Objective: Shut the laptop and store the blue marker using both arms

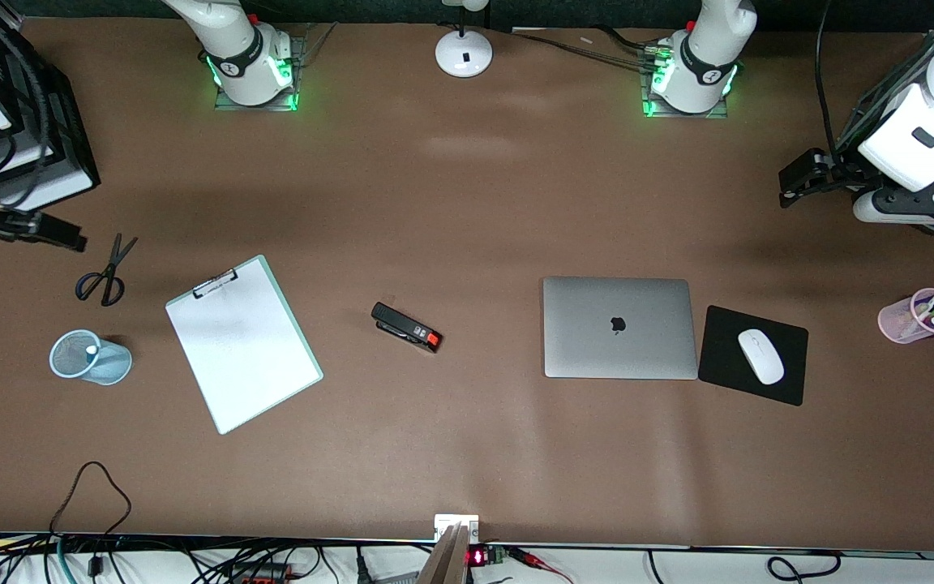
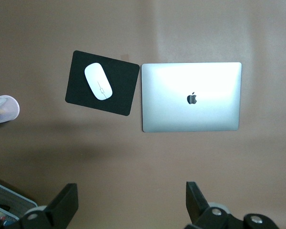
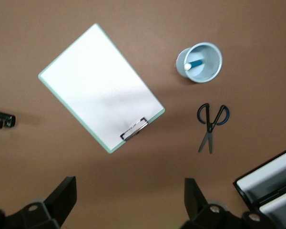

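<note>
My arms (image 1: 706, 61) are wearing glossy white shells with dark grey joint bands (green lights are glowing at both bases).

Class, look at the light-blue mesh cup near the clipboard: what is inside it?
The blue marker stands inside the light-blue mesh cup, whitish cap end up, leaning against the wall. Its lower end is hidden by the cup's depth, and nothing else is visible inside.
</note>
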Controlling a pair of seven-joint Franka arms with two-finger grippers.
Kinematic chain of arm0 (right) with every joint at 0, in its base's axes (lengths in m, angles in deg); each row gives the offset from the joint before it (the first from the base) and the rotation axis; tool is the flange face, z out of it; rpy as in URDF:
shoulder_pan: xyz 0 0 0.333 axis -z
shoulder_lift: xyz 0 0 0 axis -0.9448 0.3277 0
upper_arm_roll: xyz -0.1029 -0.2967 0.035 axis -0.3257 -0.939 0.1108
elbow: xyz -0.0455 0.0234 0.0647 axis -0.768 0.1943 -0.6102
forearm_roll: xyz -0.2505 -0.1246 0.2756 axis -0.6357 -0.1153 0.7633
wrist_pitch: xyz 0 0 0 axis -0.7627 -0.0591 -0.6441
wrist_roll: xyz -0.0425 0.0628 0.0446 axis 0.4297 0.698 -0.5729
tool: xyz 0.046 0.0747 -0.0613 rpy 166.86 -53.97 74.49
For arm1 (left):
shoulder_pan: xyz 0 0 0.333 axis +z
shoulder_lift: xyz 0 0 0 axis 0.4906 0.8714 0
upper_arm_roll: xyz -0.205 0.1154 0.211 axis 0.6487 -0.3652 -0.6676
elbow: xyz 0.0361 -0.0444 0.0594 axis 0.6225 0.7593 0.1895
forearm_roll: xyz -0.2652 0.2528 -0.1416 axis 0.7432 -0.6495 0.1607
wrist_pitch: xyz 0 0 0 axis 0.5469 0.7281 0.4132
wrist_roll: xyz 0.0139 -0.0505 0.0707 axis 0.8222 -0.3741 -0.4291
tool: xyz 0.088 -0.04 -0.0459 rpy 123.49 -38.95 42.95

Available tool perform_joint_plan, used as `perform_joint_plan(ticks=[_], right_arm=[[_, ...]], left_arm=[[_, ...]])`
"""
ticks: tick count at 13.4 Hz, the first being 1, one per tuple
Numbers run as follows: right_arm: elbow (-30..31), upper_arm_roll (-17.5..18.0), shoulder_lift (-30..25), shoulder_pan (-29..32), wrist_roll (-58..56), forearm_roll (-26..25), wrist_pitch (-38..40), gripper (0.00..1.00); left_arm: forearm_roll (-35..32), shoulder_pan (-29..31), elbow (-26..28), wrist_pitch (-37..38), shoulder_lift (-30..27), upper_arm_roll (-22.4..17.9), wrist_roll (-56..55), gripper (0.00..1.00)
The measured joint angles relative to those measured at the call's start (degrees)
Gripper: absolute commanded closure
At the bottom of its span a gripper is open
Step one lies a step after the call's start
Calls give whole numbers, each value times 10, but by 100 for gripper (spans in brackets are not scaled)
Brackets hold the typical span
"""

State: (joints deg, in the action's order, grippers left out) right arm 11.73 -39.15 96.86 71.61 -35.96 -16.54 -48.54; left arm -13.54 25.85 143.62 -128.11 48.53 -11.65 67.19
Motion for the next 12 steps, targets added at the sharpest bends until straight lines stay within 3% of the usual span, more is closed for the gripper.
perform_joint_plan(ticks=[4,9,12], right_arm=[[36,0,-41,5,-41,-1,-5,0],[154,0,-141,19,-48,-1,-41,0],[166,1,-167,19,-53,-1,-25,0]], left_arm=[[0,0,0,0,0,0,0,0],[0,0,0,0,0,0,0,0],[0,0,0,0,0,0,0,0]])
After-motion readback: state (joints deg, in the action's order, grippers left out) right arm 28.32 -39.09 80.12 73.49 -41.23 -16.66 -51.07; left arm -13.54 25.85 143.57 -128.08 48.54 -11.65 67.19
